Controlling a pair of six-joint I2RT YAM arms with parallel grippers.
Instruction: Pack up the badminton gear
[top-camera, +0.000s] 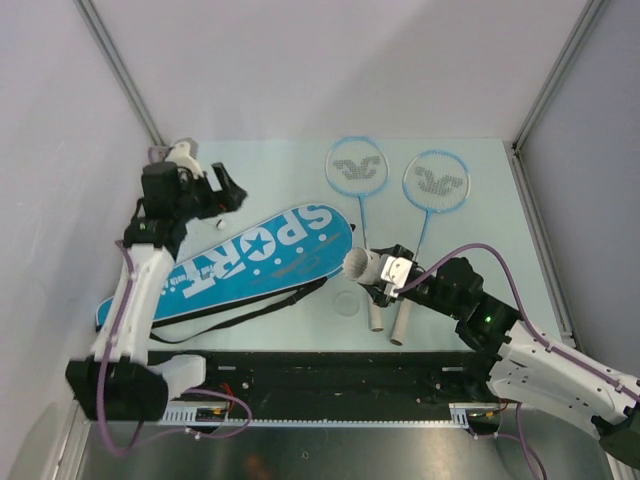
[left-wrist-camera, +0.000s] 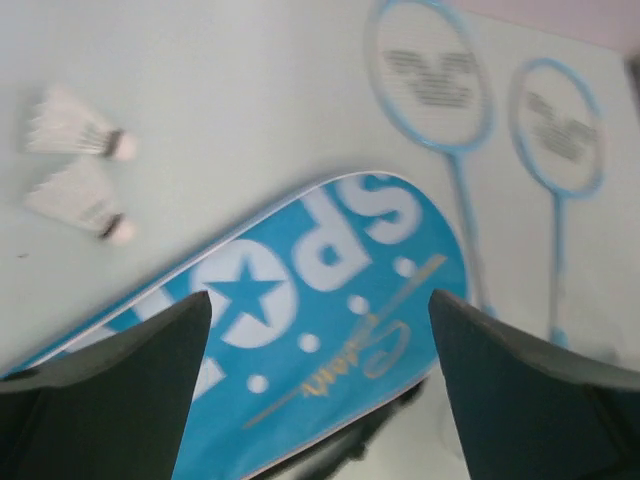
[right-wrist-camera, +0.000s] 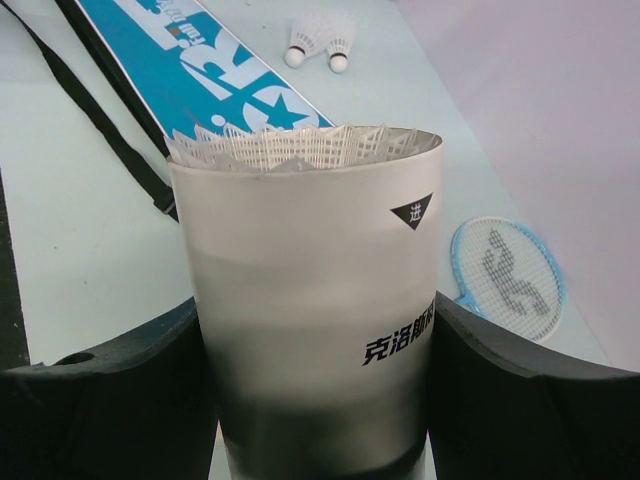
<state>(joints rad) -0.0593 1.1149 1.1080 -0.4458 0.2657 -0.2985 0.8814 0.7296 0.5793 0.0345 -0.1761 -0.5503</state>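
Right fingers clamp the shuttlecock tube, left fingers gape wide and empty. Tip that tube much and the shuttlecock at its rim could slide out.

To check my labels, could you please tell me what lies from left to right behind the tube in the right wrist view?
black strap → blue bag → two shuttlecocks → light-blue racket. The white tube in front overlaps these, so it is left out.
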